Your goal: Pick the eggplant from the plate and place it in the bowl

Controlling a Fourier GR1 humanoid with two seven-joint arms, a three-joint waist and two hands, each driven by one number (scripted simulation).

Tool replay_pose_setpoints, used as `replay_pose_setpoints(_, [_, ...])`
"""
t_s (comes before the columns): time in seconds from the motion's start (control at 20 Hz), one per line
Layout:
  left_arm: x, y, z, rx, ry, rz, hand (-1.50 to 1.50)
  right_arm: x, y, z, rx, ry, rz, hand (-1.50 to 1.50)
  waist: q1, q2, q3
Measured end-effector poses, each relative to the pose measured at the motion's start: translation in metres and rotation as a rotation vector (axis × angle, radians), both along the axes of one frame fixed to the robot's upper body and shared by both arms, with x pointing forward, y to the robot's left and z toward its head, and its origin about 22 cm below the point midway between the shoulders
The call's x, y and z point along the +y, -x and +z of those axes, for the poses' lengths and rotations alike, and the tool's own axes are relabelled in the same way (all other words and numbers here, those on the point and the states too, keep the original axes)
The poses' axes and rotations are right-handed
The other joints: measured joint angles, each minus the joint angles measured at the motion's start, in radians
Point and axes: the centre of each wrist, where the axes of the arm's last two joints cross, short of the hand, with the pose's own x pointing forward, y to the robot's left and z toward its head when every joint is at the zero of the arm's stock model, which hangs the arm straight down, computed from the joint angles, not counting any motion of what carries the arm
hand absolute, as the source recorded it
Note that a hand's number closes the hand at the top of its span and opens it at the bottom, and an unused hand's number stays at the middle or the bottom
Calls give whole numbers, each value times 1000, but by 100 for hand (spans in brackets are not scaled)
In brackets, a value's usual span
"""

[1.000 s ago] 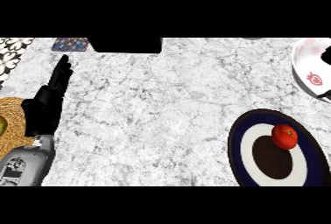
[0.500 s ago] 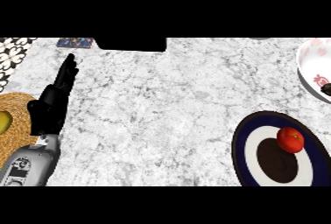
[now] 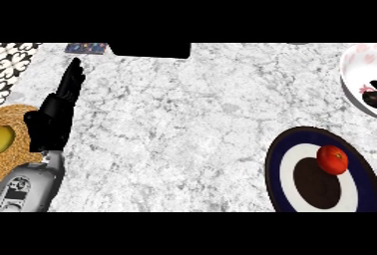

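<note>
Marble counter (image 3: 191, 129), grey-veined, fills the view. My landmark is the plate (image 3: 274, 164): dark blue rim, white ring, dark centre, cut off by the view's lower and right edges.

On the plate, right of its centre, sits a round red thing (image 3: 332, 159). It has no long axis that I can read. I see no clear eggplant on the plate.

Above the plate, at the right edge, is the bowl (image 3: 352, 69), white with pink marks and only partly in view. A dark thing (image 3: 373, 98) lies inside it, cut by the edge. I can't tell which way it points or whether it is the eggplant.

Far left of the plate, across the counter, is my left hand (image 3: 53, 117). Its fingers are straight and point away from me; it holds nothing and rests. Its grey forearm (image 3: 29, 187) comes in from below. My right hand doesn't show.

Just left of that hand is a woven mat (image 3: 22, 149) with a yellow-green thing (image 3: 4, 139) on it.

Between hand and plate the marble is wide open. A black slab (image 3: 151, 49) sits at the far edge, up and left of the plate.
</note>
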Motion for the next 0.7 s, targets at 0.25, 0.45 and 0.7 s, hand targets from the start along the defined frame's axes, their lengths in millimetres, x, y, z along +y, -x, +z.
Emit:
replay_pose_setpoints(0.25, [4,2,-4,9,2,0,0,-12,7,4,-113,-52,3,-150,-4,-3,-1])
replay_pose_setpoints(0.45, [4,2,-5,14,5,11,0,-31,21,6,-167,-115,12,-150,-14,-7,-3])
replay_pose_setpoints(0.7, [8,7,-9,21,0,32,0,-56,48,2,-218,-185,41,-150,-32,-17,-5])
